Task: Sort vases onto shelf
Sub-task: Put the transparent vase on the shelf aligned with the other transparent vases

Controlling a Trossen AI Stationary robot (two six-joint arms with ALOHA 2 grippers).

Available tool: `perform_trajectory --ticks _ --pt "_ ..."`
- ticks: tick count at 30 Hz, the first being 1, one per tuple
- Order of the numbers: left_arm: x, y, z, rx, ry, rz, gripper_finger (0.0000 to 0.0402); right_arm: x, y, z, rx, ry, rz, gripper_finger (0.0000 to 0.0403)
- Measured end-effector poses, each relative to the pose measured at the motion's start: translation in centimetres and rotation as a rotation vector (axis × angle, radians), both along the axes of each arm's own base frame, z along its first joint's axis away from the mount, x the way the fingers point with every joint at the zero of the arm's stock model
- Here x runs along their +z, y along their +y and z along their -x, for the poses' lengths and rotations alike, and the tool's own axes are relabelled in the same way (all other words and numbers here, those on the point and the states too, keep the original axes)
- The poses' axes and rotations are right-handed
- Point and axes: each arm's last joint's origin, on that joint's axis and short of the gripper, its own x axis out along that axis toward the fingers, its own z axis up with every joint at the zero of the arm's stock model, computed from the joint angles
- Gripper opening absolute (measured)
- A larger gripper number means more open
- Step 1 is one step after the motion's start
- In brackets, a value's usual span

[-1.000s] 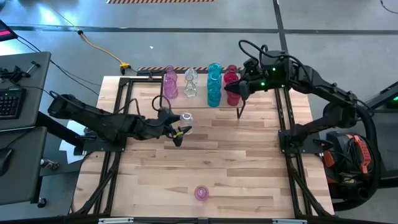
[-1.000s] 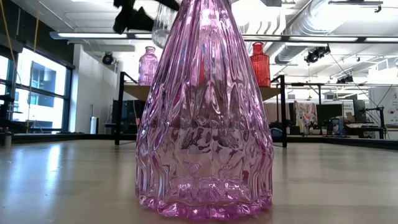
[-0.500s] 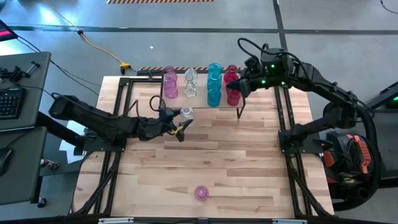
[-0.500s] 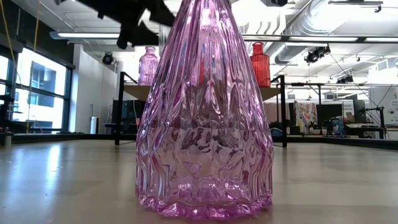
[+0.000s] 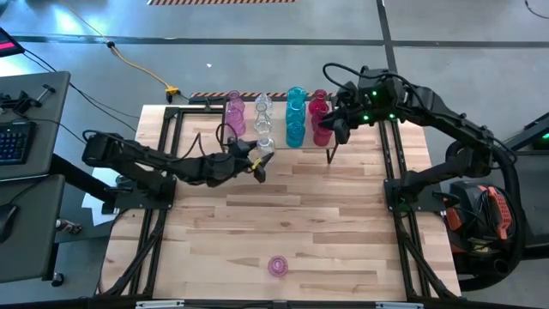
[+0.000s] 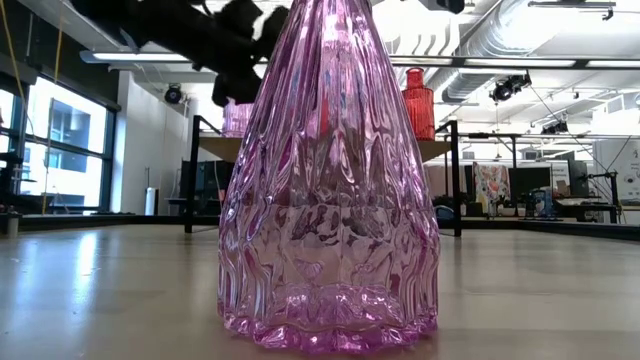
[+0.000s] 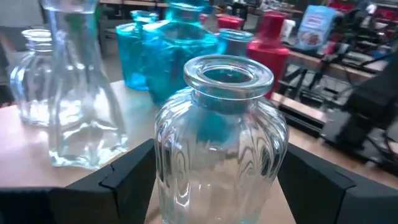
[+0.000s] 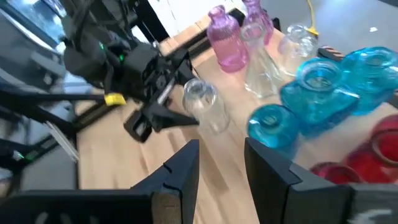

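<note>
1. Left gripper (image 5: 257, 159) clamped on clear vase (image 7: 219, 143), held at shelf (image 5: 276, 142) near edge.
2. Right gripper (image 8: 219, 163) empty, fingers apart, above shelf's right end by red vases (image 5: 319, 118).
3. Pink vase (image 5: 277, 266) alone, near table edge.

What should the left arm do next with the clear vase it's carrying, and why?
Probably ease it forward and set it down with the other clear vases on the shelf. The left gripper holds the clear vase upright at the shelf's front edge, while the right gripper hangs empty near the red vases.
</note>
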Motion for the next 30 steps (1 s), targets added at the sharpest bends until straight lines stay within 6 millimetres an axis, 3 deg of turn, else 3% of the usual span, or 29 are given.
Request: perform_trajectory --ticks 6,16,22,30 --pt "-0.2 1.3 -0.1 0.041 0.024 -0.021 0.0276 0.0 0.2 1.7 -0.046 0.06 0.068 0.0108" --pt "-0.3 2.7 0.0 0.066 0.033 -0.015 0.0276 1.3 2.0 7.4 -0.046 -0.021 0.195 0.0108" --pt "-0.4 3.2 0.1 0.052 0.04 -0.018 0.0276 -1.8 3.4 10.5 -0.024 -0.178 0.203 0.0108" --pt "-0.4 3.8 0.1 0.065 0.062 -0.041 0.0276 -7.9 4.4 12.5 0.018 -0.396 0.173 0.0108"
